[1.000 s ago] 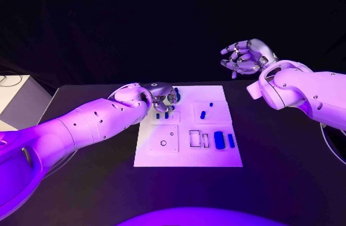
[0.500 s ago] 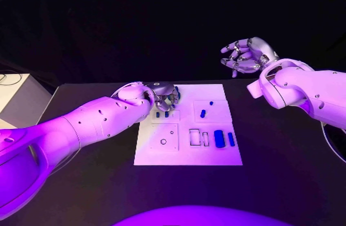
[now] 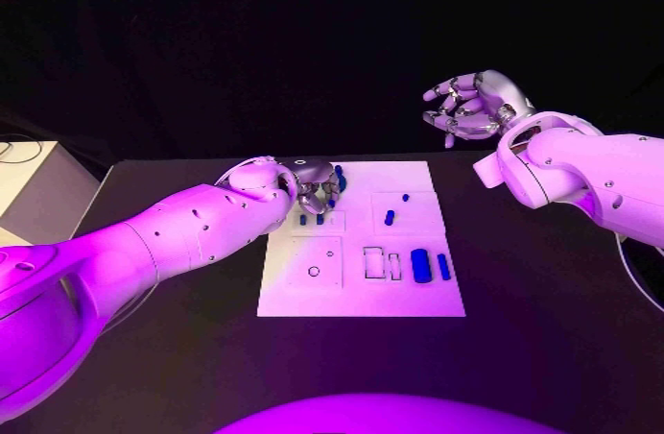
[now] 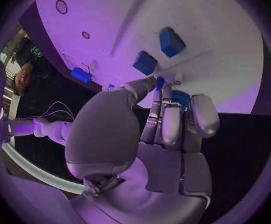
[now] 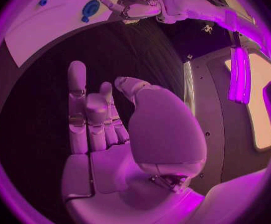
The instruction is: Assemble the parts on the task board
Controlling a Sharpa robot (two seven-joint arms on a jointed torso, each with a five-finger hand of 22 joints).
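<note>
The left hand [image 3: 313,183] reaches for a small blue part [image 4: 160,81] with its fingertips, the task board [image 3: 353,300] directly beneath, while the right hand [image 3: 475,107] hangs empty, far off.

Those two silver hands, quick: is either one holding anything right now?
Left hand: holds nothing yet, reaches for a small blue part on the task board.
Right hand: open, holds nothing.

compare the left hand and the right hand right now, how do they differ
The left hand is down over the far left part of the task board, fingertips about to close on a small blue part. The right hand is raised beyond the table's far edge, fingers apart, holding nothing. Both are silver hands on white arms.
</note>
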